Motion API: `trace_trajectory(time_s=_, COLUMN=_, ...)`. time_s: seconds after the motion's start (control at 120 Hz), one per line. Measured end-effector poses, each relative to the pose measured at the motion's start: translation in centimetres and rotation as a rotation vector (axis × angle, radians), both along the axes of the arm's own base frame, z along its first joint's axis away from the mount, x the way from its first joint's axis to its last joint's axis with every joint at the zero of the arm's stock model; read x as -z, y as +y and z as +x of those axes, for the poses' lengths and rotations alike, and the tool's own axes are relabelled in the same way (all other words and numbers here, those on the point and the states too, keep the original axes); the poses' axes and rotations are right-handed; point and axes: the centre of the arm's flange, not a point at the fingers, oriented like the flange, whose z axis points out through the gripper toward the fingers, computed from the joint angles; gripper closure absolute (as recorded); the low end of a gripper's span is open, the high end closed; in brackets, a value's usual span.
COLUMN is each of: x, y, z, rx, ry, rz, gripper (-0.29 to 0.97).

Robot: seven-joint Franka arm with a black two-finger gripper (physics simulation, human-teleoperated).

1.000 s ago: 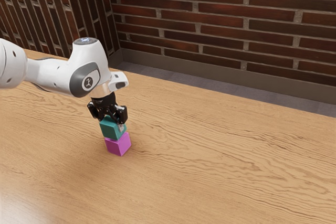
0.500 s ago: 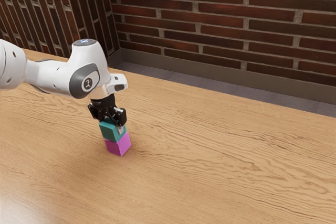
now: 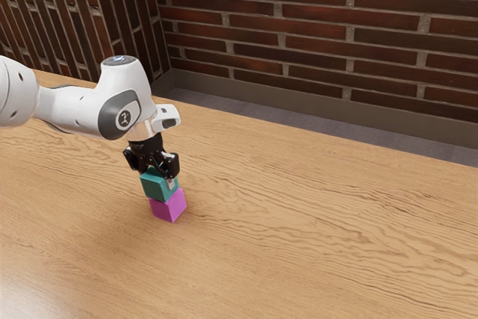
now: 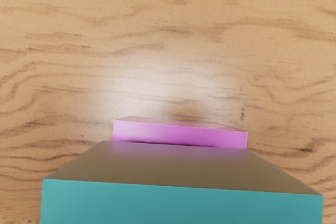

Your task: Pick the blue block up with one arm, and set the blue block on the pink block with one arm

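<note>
The blue block (image 3: pixel 155 186) sits on the pink block (image 3: pixel 169 205) on the worktop (image 3: pixel 314 214), so stacking appears complete, while the end effector (image 3: pixel 160 175) straddles its top, clamped or apart cannot be told, leaving only confirmed release and withdrawal.

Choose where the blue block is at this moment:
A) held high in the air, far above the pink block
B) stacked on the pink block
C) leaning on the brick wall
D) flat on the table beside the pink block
B: in the exterior view the blue block sits directly on top of the pink block, their faces touching.
</note>
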Motion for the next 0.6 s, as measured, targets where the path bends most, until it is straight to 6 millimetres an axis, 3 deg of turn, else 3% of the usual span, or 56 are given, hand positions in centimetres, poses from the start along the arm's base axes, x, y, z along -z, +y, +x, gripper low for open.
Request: trace_trajectory(time_s=0.6, x=0.33, y=0.19, z=0.65, rx=-0.023, ry=0.004, rz=0.003, gripper=0.31)
